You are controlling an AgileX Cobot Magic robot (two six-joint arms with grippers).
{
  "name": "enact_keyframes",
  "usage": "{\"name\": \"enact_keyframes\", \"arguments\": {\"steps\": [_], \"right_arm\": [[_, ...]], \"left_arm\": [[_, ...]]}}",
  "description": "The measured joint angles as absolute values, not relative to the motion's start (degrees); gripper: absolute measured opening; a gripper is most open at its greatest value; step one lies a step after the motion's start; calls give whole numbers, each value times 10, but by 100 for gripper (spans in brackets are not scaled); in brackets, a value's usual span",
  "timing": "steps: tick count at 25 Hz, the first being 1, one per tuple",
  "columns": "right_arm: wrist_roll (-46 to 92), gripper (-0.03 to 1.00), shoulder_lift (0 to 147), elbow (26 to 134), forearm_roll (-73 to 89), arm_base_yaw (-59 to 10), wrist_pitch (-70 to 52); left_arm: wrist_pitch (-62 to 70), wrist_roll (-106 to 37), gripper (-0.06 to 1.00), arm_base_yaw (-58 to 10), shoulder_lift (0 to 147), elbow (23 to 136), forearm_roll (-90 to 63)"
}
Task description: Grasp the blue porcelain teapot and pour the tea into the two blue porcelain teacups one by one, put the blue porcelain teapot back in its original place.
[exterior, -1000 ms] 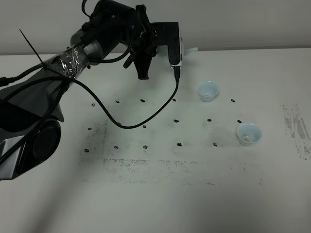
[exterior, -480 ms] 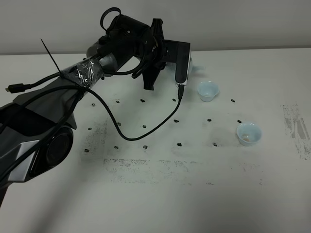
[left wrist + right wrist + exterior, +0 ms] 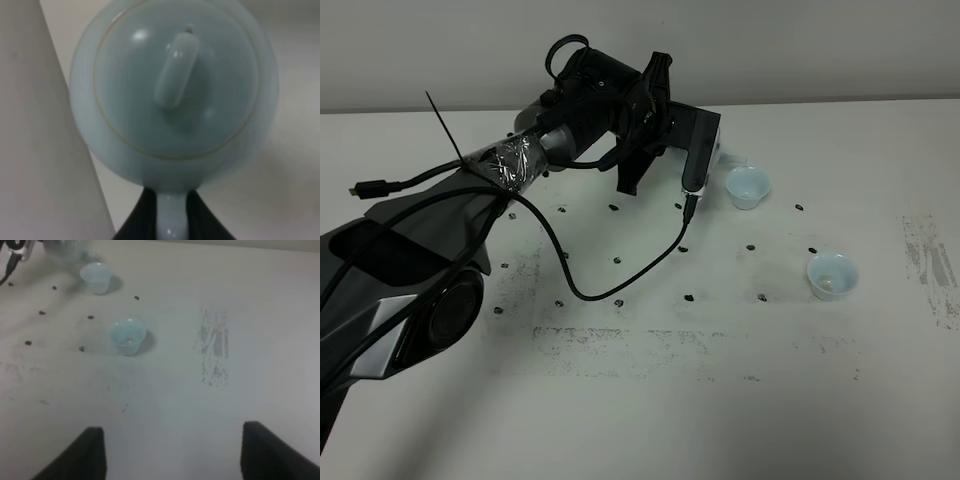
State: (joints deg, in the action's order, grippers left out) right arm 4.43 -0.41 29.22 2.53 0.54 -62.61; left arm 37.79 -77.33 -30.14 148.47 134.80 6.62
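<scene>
You've got the teapot (image 3: 175, 85) at the far middle of the counter (image 3: 650, 420), its handle between the jaws of the left gripper (image 3: 172, 212) and its spout pointing right, toward the far cup (image 3: 747, 187) just beside it. The near cup (image 3: 832, 275) sits further right and nearer the front edge, well apart from the first, while a cable (image 3: 620, 285) loops low over the counter left of both. Your right gripper (image 3: 172, 440) hangs above bare counter, both cups well ahead of it.
</scene>
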Motion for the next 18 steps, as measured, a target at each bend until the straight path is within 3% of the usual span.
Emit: {"name": "enact_keyframes", "arguments": {"steps": [18], "right_arm": [[44,59,-4,292,25,5,-626]], "left_arm": [[341,-851,4,-312,1486,1348,81]]}}
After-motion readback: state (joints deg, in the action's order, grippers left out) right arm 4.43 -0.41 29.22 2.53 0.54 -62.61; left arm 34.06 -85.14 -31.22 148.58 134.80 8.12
